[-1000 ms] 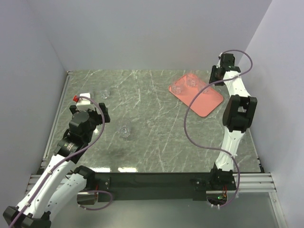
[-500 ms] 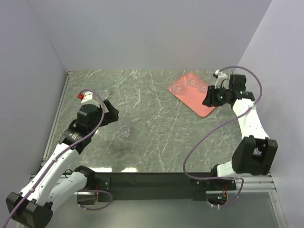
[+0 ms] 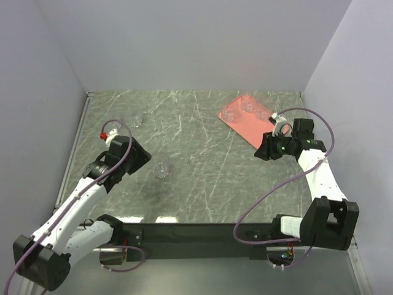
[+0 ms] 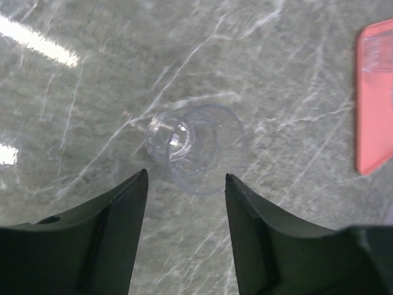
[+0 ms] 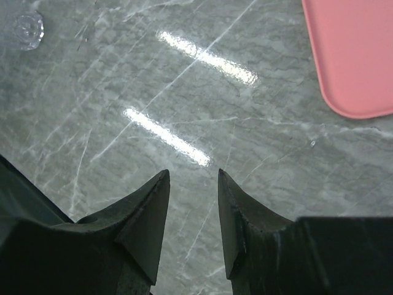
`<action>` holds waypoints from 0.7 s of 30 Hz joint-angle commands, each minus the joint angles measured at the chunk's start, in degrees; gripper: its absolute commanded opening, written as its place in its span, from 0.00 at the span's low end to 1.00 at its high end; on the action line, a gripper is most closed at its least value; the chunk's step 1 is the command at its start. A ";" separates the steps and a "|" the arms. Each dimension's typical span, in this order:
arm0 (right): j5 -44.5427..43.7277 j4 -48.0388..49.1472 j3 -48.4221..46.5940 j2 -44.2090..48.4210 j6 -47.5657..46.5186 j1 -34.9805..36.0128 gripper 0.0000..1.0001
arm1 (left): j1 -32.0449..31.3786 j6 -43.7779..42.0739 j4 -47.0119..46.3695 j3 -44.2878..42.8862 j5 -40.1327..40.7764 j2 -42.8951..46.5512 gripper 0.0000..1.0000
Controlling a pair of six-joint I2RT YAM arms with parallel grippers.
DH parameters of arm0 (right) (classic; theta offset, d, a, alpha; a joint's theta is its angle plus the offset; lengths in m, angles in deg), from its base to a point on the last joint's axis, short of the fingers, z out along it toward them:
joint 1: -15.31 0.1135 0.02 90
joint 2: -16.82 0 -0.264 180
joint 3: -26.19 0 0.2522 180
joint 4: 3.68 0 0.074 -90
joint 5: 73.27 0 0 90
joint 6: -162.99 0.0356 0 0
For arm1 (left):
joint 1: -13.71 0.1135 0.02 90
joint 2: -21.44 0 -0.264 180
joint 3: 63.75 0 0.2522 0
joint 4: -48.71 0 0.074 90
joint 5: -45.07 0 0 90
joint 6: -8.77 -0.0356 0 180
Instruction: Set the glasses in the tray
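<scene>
Small clear round glass (image 4: 190, 147) was seen left of centre on worktop (image 3: 202, 166), just ahead of left gripper (image 4: 185, 174) jaws, apart, untouched. On right gripper (image 5: 193, 173), jaws apart, empty. 3 glasses (image 3: 248, 106) were set in pink tray (image 3: 244, 126), far-right corner.

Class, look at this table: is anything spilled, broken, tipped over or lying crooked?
Nothing looks spilled or broken. The pink tray lies askew to the edges of the table. Some glasses stand outside it: the near glass, left of centre, and the far glasses, towards the far left corner.
</scene>
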 commanded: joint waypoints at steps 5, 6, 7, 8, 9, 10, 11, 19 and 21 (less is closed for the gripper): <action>1.28 2.57 0.30 0.76 -1.31 -0.38 0.45 | 0.26 5.01 1.99 -3.47 -0.14 -9.00 0.48; 1.19 2.65 0.39 0.93 -1.23 -0.39 0.45 | 0.26 5.18 1.91 -3.47 -0.14 -9.96 0.46; 1.11 2.65 0.48 1.02 -1.14 -0.47 0.45 | 0.26 5.27 1.90 -3.56 -0.06 -11.37 0.45; 1.11 2.74 0.56 1.20 -1.23 -0.56 0.45 | 0.18 5.27 1.82 -3.56 -0.06 -11.99 0.44; 1.19 2.74 0.57 1.20 -1.23 -0.65 0.45 | 0.18 5.53 1.64 -3.48 -0.06 -12.52 0.44; 1.19 2.74 0.57 1.28 -1.14 -0.65 0.45 | 0.18 5.54 1.38 -3.39 -0.06 -13.04 0.43; 1.19 2.66 0.48 1.29 -1.23 -0.82 0.45 | 0.18 5.54 0.77 -3.30 -0.14 -14.01 0.43; 2.42 2.48 0.48 1.72 -1.14 -2.14 0.45 | -0.18 4.75 -0.55 -3.92 -1.29 -19.99 0.23; 2.69 2.30 0.39 1.81 -1.14 -2.32 0.45 | -0.44 4.75 -1.08 -3.92 -1.46 -20.43 0.18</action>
